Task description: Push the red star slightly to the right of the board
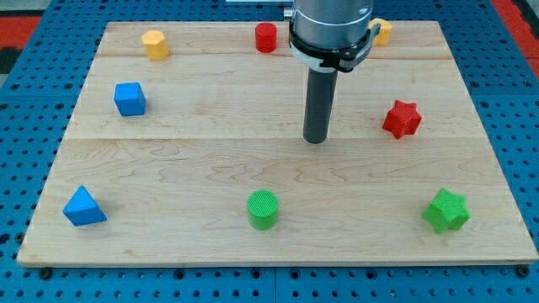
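The red star [402,119] lies on the wooden board [202,160] at the view's right, a little above mid-height. My tip [316,140] rests on the board near the middle, well to the left of the red star and slightly lower than it, with bare wood between them. The dark rod rises from the tip to the grey arm at the view's top.
A red cylinder [266,37] and a yellow block [155,44] sit along the top edge; another yellow block [381,31] is partly hidden behind the arm. A blue cube [130,98] and blue triangle [83,207] are at left. A green cylinder [263,209] and green star [445,210] are near the bottom.
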